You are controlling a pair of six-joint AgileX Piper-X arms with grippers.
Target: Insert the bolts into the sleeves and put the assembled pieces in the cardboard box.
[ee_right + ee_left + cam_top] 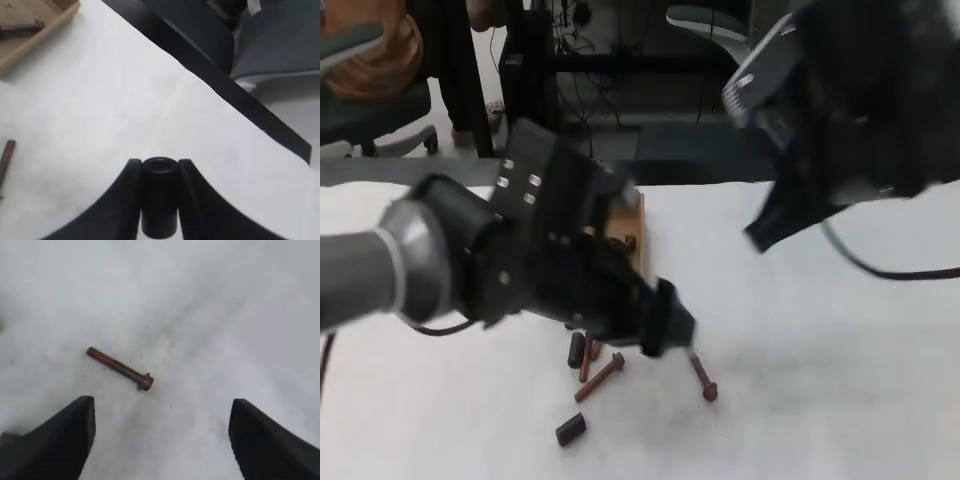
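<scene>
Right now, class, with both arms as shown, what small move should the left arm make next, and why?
Probably lower the left end effector, which is open over the bolt, and close on it; the right end effector already grips a sleeve.

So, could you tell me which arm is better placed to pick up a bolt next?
Left: the left tool hangs open over a bolt; the right tool is shut on a sleeve.

1. The high view sits behind both arms, looking forward and down over the desk [820, 380].
2. The left wrist view looks down from close above, between its fingers [65, 440], at a bolt [120, 368] the high view shares.
3. The right wrist view looks across the desk past the sleeve [160, 195] to the cardboard box [37, 37], which the high view also shows.
</scene>
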